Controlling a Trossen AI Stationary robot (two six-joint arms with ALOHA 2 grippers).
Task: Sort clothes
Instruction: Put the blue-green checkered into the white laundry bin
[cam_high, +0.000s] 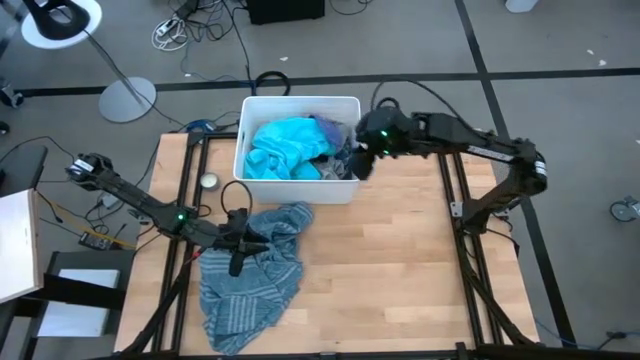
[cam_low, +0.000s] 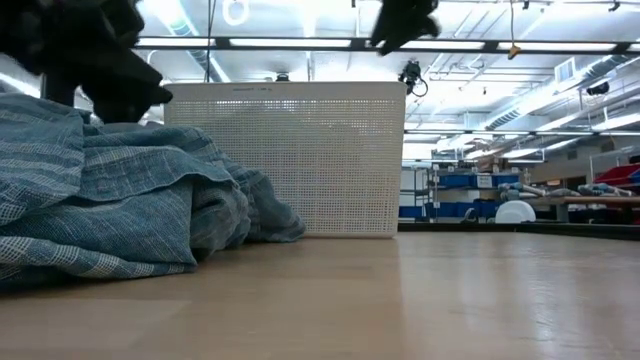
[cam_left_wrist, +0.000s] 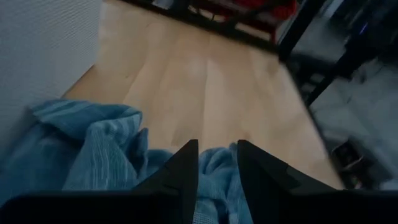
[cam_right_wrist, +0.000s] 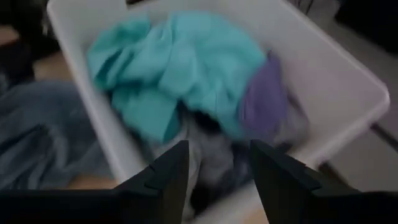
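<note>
The grey-blue striped top lies crumpled on the table's left half, one end against the white bin's near wall. My left gripper is open low over it, with nothing between its fingertips. The bin holds a turquoise garment, a purple piece and grey and dark clothes. My right gripper is open above the bin's right wall, pointing slantwise down at the grey clothes, with nothing between its fingers. My left gripper is above the striped top, coming in nearly level from the table's left. Whether the fingers touch the cloth I cannot tell. The top lies slack on the table.
A small round silver thing lies on the table left of the bin. The table's right half is bare wood. Cables and a lamp base lie on the floor beyond the far edge.
</note>
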